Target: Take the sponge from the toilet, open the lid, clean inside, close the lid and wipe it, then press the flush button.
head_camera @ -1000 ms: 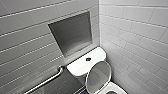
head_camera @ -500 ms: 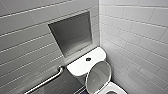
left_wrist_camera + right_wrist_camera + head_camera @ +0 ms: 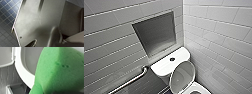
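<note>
The white toilet point(image 3: 166, 65) stands in the corner of the tiled walls. Its oval lid point(image 3: 182, 75) is raised and leans back against the tank, greyish inner face showing. The small dark flush button point(image 3: 172, 59) sits in the middle of the flat tank top. Part of the bowl rim point(image 3: 200, 88) shows at the lower edge of the head view. In the right wrist view the bright green sponge point(image 3: 60, 72) looms very close, held in my shut right gripper. A curved white rim of the toilet point(image 3: 21, 72) lies just behind it.
A metal grab bar point(image 3: 131, 81) runs along the left wall beside the tank. A recessed grey niche point(image 3: 156, 33) is set in the wall above the tank. Dark blue floor tiles point(image 3: 6, 15) show beside the robot's grey body in the left wrist view.
</note>
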{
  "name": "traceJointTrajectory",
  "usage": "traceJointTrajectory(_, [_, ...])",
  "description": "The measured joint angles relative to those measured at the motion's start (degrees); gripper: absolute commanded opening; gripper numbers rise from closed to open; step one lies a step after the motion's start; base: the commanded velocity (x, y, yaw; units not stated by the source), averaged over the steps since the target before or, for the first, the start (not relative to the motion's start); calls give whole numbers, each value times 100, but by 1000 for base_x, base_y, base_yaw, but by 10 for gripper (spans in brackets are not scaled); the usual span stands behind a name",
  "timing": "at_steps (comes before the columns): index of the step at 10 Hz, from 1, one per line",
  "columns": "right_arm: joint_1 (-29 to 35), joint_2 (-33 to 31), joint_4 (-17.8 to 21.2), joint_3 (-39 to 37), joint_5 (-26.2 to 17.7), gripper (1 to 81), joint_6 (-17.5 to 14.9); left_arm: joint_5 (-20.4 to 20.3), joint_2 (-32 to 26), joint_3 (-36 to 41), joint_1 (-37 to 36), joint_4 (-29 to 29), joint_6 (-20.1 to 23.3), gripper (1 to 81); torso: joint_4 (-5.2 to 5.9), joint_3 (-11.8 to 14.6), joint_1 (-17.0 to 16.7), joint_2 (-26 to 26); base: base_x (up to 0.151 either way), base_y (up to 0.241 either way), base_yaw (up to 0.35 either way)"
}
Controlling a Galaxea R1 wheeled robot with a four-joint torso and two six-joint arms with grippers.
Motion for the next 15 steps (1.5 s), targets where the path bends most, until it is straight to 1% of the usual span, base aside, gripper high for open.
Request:
traceJointTrajectory(3, [16, 188, -2, -195, 22, 10, -18, 33, 0, 35, 82, 0, 0, 811, 0, 0, -18, 28, 0, 0, 0])
traceJointTrajectory(4, [21, 215, -2, -236, 46, 10, -21, 24, 0, 39, 60, 2, 2, 811, 0, 0, -83, 133, 0, 0, 0])
traceJointTrajectory(6, [66, 295, 0, -377, 96, 10, -24, 11, -2, 46, 38, 2, 0, 811, 0, 2, -328, 518, 0, 0, 0])
traceJointTrajectory(7, [74, 355, 0, -435, 85, 10, -27, 17, -2, 46, 51, 2, 2, 811, 0, 44, -442, 708, 0, 0, 0])
traceJointTrajectory(9, [-26, 516, -13, -496, -87, 10, -38, 17, 0, 46, 32, 5, 2, 811, 0, 297, -686, 1093, 0, 0, 0])
traceJointTrajectory(11, [-139, 667, -18, -708, -133, 10, -40, 15, 0, 46, 33, 5, 6, 811, -13, 522, -967, 1510, 0, 0, 0])
traceJointTrajectory(12, [-139, 730, -18, -824, -117, 10, -43, 24, -11, 46, 38, 5, 6, 811, -74, 590, -1097, 1713, 0, 0, 0])
traceJointTrajectory(13, [-139, 758, -18, -835, -116, 10, -43, 26, -20, 44, 35, 5, 6, 811, -205, 655, -1220, 1903, 0, 0, 0])
traceJointTrajectory(15, [-146, 766, -18, -857, -127, 10, -43, 17, -13, 46, 13, 5, 5, 811, -577, 784, -1485, 2310, 0, 0, 0])
